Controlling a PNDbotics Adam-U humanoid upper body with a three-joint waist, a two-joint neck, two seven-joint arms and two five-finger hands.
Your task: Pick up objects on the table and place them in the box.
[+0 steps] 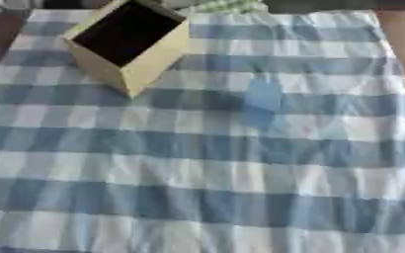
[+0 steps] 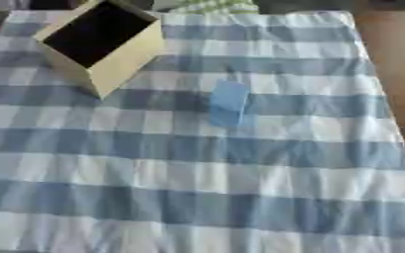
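- A small pale blue object, roughly cube-shaped, is being shown lying on the blue-and-white checked cloth that is covering the table; what it is cannot be made out.
- It is lying near the middle of the cloth, to the right of and nearer than the box.
- The box, cream-walled with a dark inside, is being seen open at the far left, well apart from the blue object.
- No hand is being shown in either view, so its fingers and its place relative to the object cannot be told.
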